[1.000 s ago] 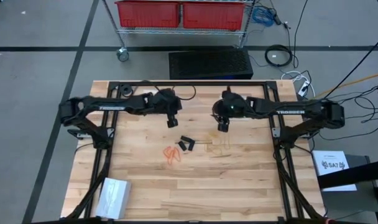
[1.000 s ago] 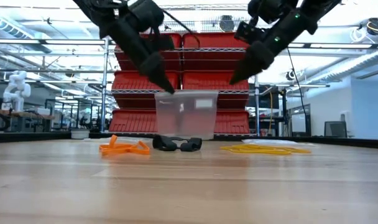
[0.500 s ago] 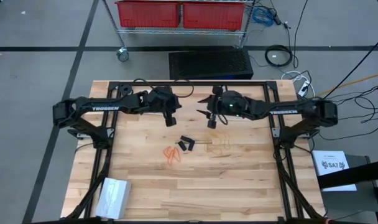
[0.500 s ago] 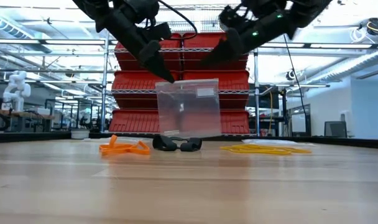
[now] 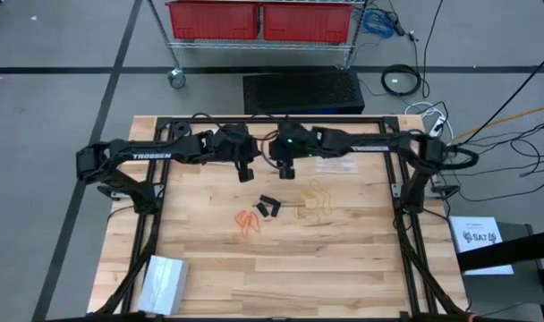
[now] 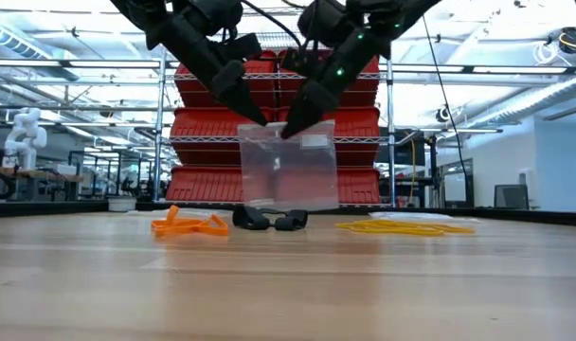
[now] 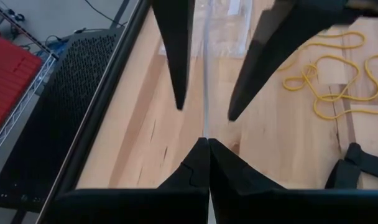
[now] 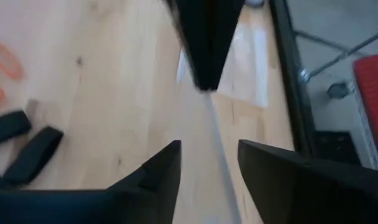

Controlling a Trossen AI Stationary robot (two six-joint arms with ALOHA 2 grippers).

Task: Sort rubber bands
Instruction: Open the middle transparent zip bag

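Left pincer [image 6: 253, 116] was clenched on one top corner of a clear plastic bag [image 6: 288, 170], which hung flat and upright above the table [image 5: 344, 259], its lower edge close to the boards. Right pincer [image 6: 290, 130] stood partway along the bag's top edge, close to the left one, with its fingers spread, the film's edge running into the gap between them (right wrist view); not yet closed on it, as far as could be told. So the relation that mattered: the bag's top edge ran from one pincer tip to the other and beyond, and the right one needed only to close to share the hold and open the mouth.

Rubber bands lay on the table below and nearer the camera side than the bag, in three clusters along a row: orange bands [image 5: 247, 221], flat and ribbon-like, on the left arm's side; black bands [image 5: 269, 207], thick and matte, in the middle; pale yellow bands [image 5: 315, 202], thin and tangled, on the right arm's side. Table was pale planked wood. A second bag [image 5: 162, 283] lay toward the far side, by the right arm.
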